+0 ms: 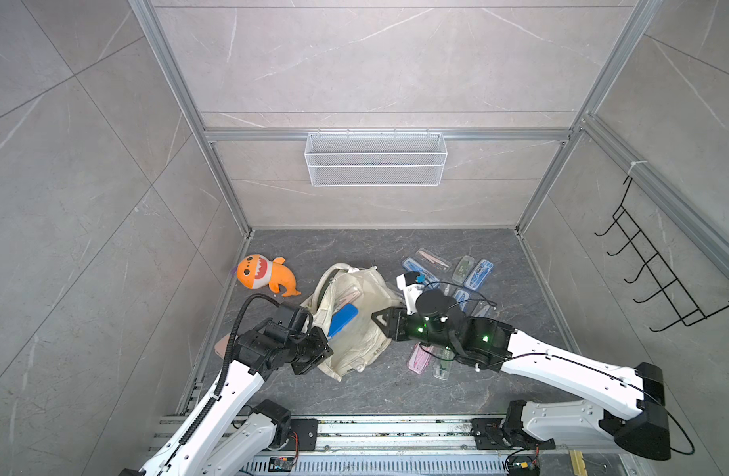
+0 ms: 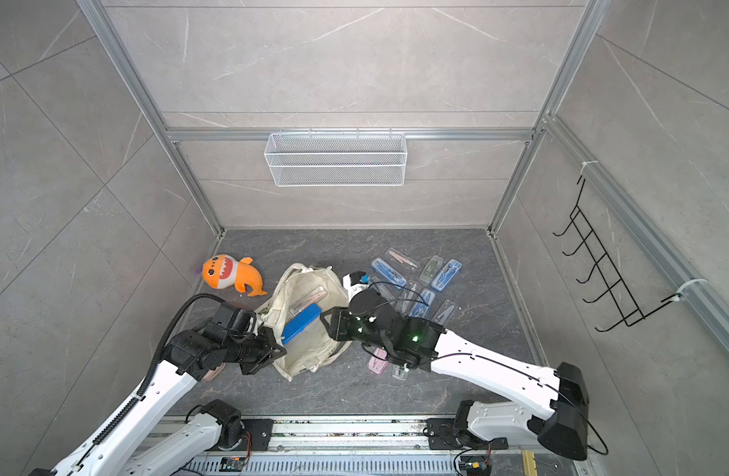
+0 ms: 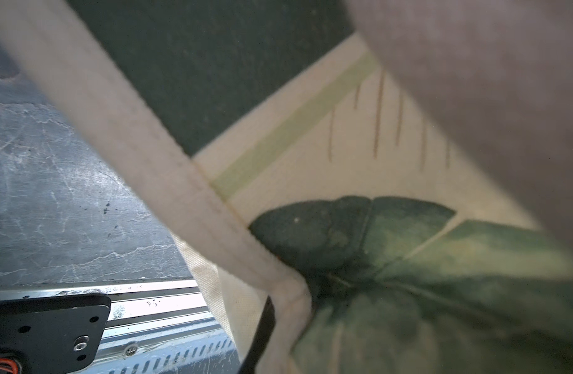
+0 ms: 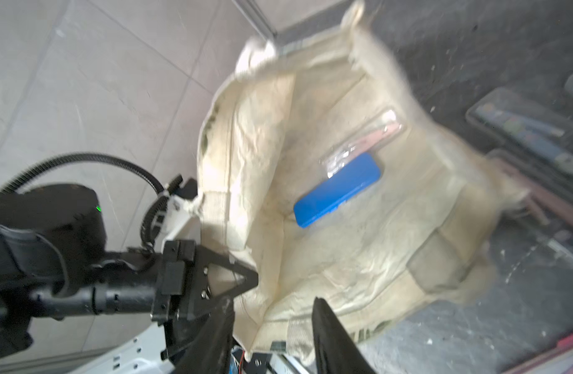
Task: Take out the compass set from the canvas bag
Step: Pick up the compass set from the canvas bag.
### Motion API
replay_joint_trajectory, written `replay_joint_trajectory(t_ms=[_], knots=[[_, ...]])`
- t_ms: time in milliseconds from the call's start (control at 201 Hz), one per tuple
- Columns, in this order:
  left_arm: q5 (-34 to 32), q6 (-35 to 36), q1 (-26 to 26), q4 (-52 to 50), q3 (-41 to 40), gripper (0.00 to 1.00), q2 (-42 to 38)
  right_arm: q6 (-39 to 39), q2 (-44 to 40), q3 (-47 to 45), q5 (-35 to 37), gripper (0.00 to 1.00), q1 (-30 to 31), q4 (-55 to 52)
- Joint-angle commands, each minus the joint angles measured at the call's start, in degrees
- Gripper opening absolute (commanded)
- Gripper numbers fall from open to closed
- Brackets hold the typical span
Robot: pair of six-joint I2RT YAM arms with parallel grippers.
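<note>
Right wrist view: the canvas bag (image 4: 359, 259) rim is pinched by the left gripper (image 4: 246, 280), while the right gripper (image 4: 272, 301) is angled down over it, fingers (image 4: 330, 336) spread.

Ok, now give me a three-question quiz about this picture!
1. Where is the blue case? A) inside the canvas bag B) in the wire basket C) on the wall hooks
2. What colour is the plush shark? A) green B) orange C) yellow
3. What is the left gripper doing? A) hanging open B) holding the shark C) shut on the bag's rim
Answers: 1 A, it lies in the open bag; 2 B, orange body; 3 C, jaws pinch the rim.
</note>
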Motion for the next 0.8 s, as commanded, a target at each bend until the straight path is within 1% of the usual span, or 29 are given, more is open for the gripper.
replay_joint_trajectory(t_ms=[0, 115, 214, 334, 424, 573, 663, 793], knots=[[-0.08, -2.07, -0.86, -0.68, 0.33, 0.00, -0.54, 7.07, 7.99, 3.34, 2.45, 0.36, 2.57, -5.70], [-0.61, -2.38, -1.60, -0.69, 0.64, 0.00, -0.41, 14.94, 16.34, 9.71, 2.81, 0.37, 2.93, -9.05], [-1.38, -2.81, -2.44, -0.68, 0.61, 0.00, -0.48, 19.20, 21.73, 12.81, 1.64, 0.40, 2.02, -4.85], [-1.64, -3.42, -2.99, 0.03, -0.08, 0.00, -0.77, 23.99, 28.16, 17.48, 1.39, 0.43, -0.06, -3.23], [-1.72, -3.58, -3.28, 0.47, -0.28, 0.00, -0.84, 27.40, 31.80, 18.41, 0.90, 0.43, -1.41, -1.44], [-1.31, -3.60, -3.47, 1.04, -0.37, 0.00, -0.55, 31.73, 35.61, 18.45, 0.67, 0.46, -2.91, 1.41], [-0.91, -3.22, -3.77, 1.20, -0.12, 0.00, 0.02, 33.28, 37.44, 18.94, 0.53, 0.49, -3.54, 1.67], [-0.51, -3.09, -4.09, 1.52, -0.46, 0.00, 0.30, 35.48, 40.02, 18.36, -0.63, 0.54, -4.86, 5.17]])
